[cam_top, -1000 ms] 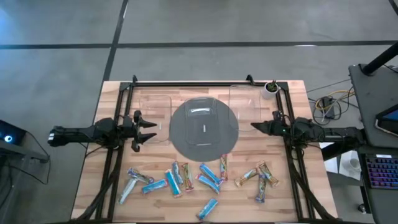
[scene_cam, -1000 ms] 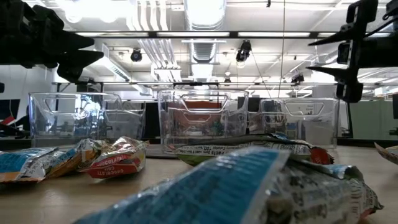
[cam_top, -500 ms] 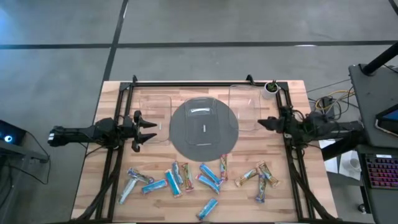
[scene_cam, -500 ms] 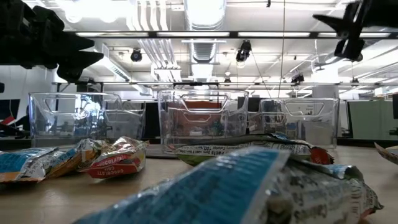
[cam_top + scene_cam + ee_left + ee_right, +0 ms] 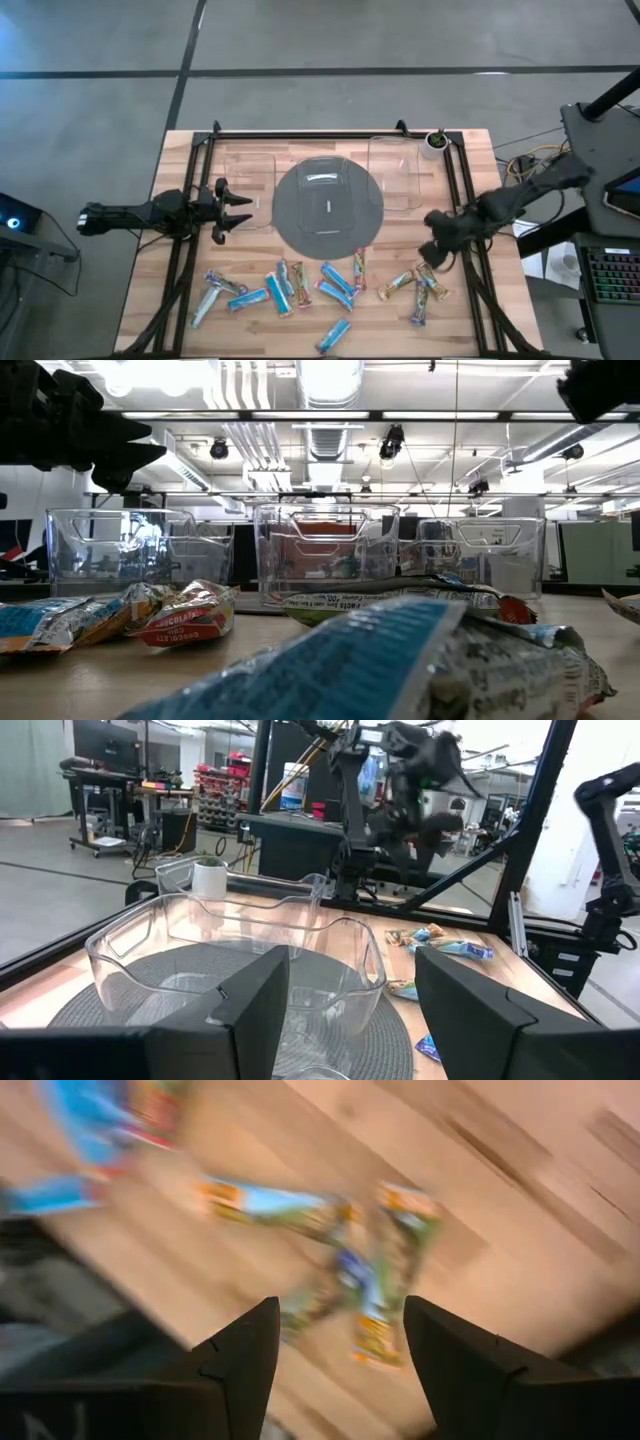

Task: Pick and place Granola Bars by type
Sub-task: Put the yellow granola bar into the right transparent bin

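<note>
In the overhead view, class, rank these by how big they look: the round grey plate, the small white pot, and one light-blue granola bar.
1. round grey plate, by far the largest.
2. light-blue granola bar.
3. small white pot, only slightly smaller than the bar, so that ranking is close.

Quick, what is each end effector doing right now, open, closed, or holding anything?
Left end effector: open, empty, beside the round grey plate.
Right end effector: open, empty, above the silvery multicoloured wrapped granola bars.

clear tray [image 5: 240, 945] on round grey mat [image 5: 120, 995]; granola bars [image 5: 440, 942] beyond; left jaws apart, empty.
</note>
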`<state>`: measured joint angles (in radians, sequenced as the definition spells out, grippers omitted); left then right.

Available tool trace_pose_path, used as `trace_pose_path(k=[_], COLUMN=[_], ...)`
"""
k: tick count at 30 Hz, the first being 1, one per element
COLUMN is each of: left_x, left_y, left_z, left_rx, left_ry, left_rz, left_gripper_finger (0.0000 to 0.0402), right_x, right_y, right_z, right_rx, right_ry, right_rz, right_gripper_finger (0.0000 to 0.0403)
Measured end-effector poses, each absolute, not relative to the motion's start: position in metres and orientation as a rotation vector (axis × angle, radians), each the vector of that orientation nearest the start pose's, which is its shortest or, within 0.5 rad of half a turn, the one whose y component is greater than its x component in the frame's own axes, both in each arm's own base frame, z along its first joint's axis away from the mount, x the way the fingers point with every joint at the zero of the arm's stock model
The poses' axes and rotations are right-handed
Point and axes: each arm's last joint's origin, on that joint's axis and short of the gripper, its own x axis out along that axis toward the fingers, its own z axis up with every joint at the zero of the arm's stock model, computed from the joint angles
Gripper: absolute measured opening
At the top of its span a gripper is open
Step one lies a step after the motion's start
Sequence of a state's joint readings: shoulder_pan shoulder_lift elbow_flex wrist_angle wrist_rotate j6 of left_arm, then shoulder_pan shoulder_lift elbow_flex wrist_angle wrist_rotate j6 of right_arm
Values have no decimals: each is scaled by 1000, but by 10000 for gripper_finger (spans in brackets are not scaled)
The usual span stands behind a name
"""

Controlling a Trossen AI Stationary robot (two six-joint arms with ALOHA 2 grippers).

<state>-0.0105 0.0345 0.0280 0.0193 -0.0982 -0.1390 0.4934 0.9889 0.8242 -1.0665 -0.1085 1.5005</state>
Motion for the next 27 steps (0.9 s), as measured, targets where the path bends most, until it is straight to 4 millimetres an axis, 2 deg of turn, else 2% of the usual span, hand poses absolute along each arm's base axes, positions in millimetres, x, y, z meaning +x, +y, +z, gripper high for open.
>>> trace_pose_path(k=[6, 10, 19, 22, 27], left_x=[98, 98, 98, 98, 98], left_y=[2, 2, 2, 2, 2], left_z=[172, 173, 173, 173, 172], left_rx=[-140, -140, -140, -140, -140], left_ry=[-20, -22, -22, -22, -21], left_rz=[87, 87, 86, 87, 87], left_gripper_finger=[200, 200, 200, 200, 200], right_x=[145, 147, 156, 154, 151], right_y=[112, 124, 132, 130, 126], right_z=[214, 198, 173, 161, 148], right_rx=[843, 759, 776, 769, 738], right_ry=[1521, 1585, 1562, 1569, 1527], right_rz=[-629, -671, -613, -657, -694], right_gripper_finger=[206, 210, 288, 312, 326])
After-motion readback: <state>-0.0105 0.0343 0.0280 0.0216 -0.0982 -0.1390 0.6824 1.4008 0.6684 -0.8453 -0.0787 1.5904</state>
